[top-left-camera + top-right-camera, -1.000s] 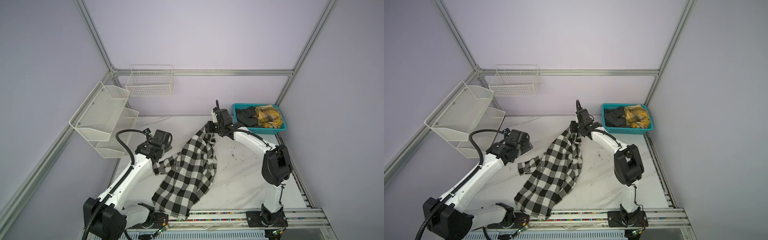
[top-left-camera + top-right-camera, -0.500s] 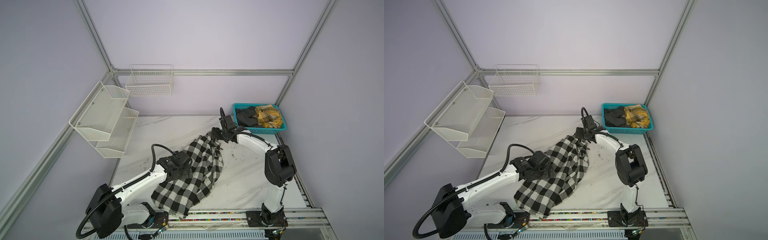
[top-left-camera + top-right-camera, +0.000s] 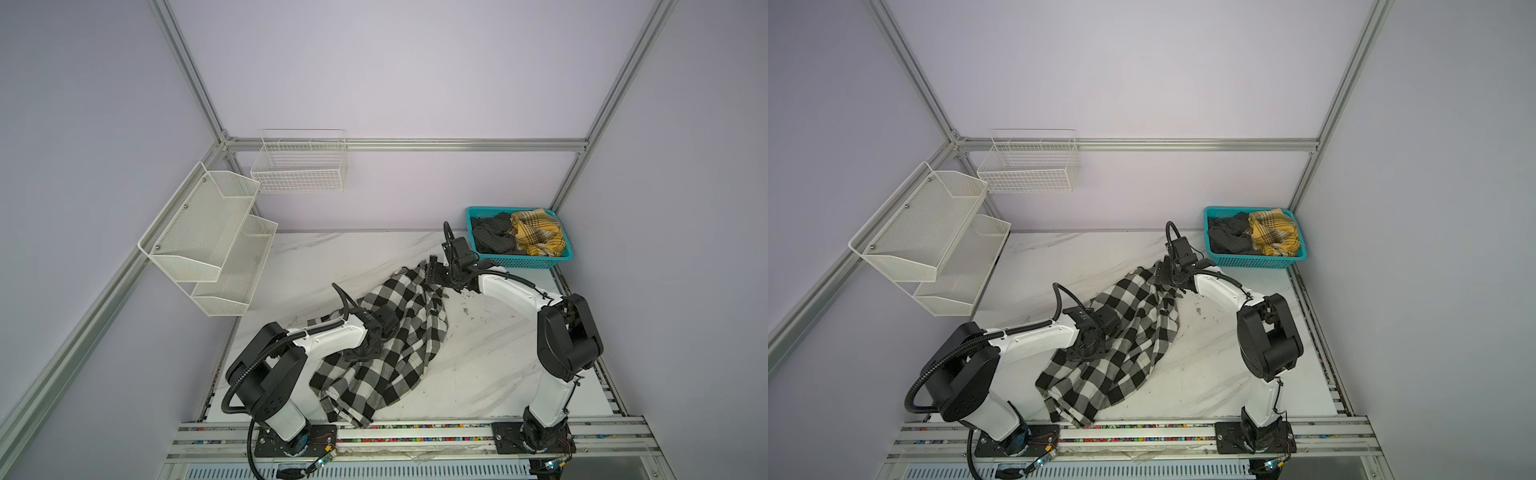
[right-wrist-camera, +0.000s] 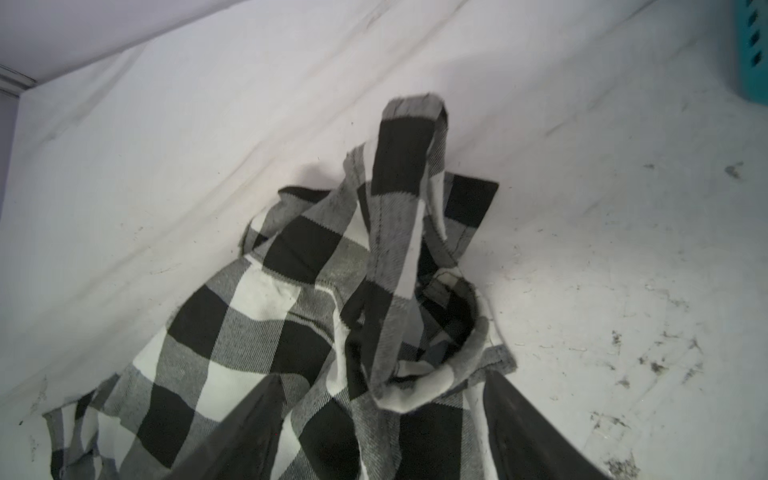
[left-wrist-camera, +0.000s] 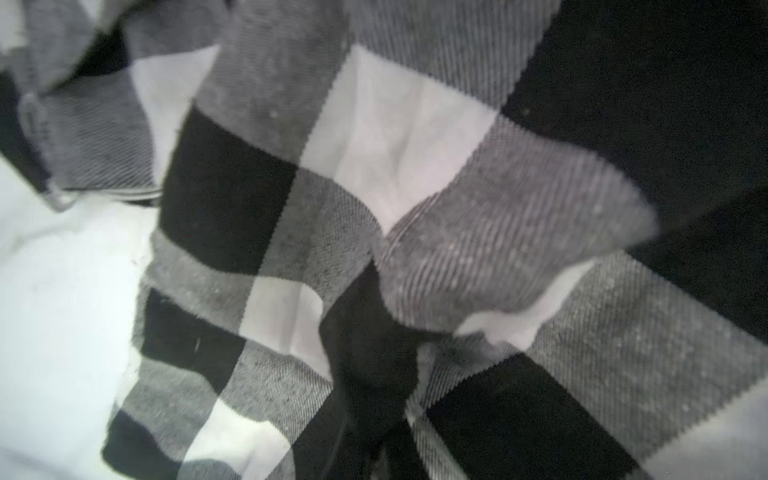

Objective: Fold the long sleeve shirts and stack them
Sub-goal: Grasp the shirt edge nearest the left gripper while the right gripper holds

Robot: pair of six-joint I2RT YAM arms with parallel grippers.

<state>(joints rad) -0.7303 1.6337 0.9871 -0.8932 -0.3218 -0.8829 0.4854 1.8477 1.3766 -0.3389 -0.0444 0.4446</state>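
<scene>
The checked shirt [image 3: 399, 328] is lying crumpled across the surface [image 3: 490, 357]. The left hand [image 3: 362, 354] is clenching a mid-body fold, while the right hand [image 4: 380, 376] is gaping, released. Dragging one-handed is probably going to bunch it further.

A white marbled tabletop [image 3: 478, 365] carries a teal basket [image 3: 528, 262] in its far right corner. Inside lie 1 dark cloth [image 3: 492, 240] and, beside it on the right, 1 yellow plaid cloth [image 3: 538, 232]. Dark smudges [image 4: 656, 365] speckle the tabletop near that basket. Beyond the far edge a white wire basket [image 3: 299, 174] hangs on the back wall, and past the left edge a 2-tier white mesh shelf [image 3: 199, 226] hangs on the side wall.
</scene>
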